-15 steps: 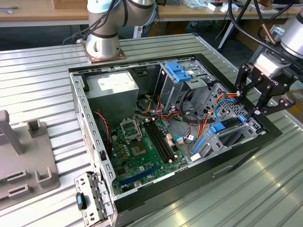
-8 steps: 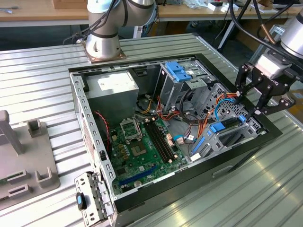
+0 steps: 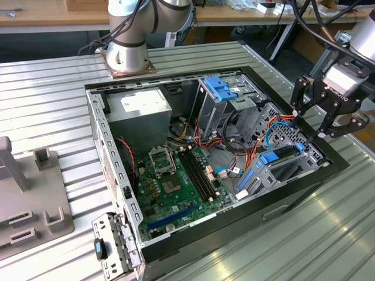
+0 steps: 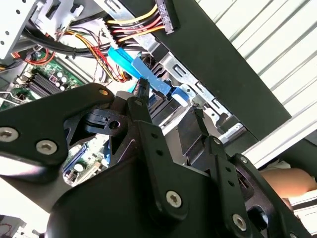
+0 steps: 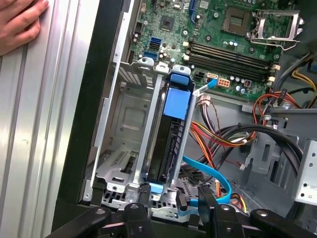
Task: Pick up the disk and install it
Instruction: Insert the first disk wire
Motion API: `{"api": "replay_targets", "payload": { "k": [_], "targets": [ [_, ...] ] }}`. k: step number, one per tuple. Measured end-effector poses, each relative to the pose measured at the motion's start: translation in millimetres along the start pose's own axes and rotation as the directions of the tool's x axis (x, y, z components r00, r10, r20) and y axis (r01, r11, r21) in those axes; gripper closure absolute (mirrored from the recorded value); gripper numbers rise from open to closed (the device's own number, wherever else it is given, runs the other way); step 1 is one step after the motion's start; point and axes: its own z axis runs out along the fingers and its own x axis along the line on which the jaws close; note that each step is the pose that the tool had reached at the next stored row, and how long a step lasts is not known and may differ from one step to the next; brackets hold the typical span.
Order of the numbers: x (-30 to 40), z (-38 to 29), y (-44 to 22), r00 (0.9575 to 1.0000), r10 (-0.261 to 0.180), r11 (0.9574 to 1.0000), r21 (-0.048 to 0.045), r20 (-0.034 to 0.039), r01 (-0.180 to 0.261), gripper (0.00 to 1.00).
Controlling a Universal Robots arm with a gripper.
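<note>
Ribbed metal tabletop (image 3: 328, 234) bears the case (image 3: 234, 219) — disk (image 5: 171, 144) on edge, lengthwise toward motherboard (image 5: 233, 49) — jaws spread.

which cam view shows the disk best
The first wrist view: the disk stands on edge in the drive cage, its blue frame and dark side in full. The exterior view shows it small among cables. The second wrist view shows a blue strip, likely its frame, past the gripper.

arm: silver-grey jointed robot arm (image 3: 130, 36), base column upright | wrist: pale grey wrist (image 3: 345, 79) reaching in from the exterior view's right, tilted downward | gripper: black two-finger linkage gripper (image 3: 310, 124) (image 4: 171, 99) (image 5: 173, 192), jaws spread apart, nothing between them, tips pointing down
</note>
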Motion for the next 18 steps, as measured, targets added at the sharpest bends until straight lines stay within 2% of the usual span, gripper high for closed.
{"api": "replay_targets", "payload": {
  "k": [5,7,11,13,15,18],
  "targets": [
    [0.0,-0.4,-0.1,1.0000,-0.008,1.0000,0.0000,0.0001,0.008,0.49],
    [0.0,-0.4,-0.5,0.9989,-0.047,0.9989,0.0003,0.0027,0.047,0.49],
    [0.1,-0.5,-0.6,0.9913,-0.131,0.9913,0.0002,0.0042,0.131,0.49],
    [0.1,-0.5,-0.6,0.9814,-0.192,0.9814,0.0001,0.0049,0.192,0.49],
    [0.1,-0.5,-0.6,0.9739,-0.227,0.9740,0.0002,0.0054,0.227,0.49],
    [0.2,-2.1,-1.3,0.9590,-0.283,0.9590,0.0004,0.0069,0.283,0.49]
  ]
}}
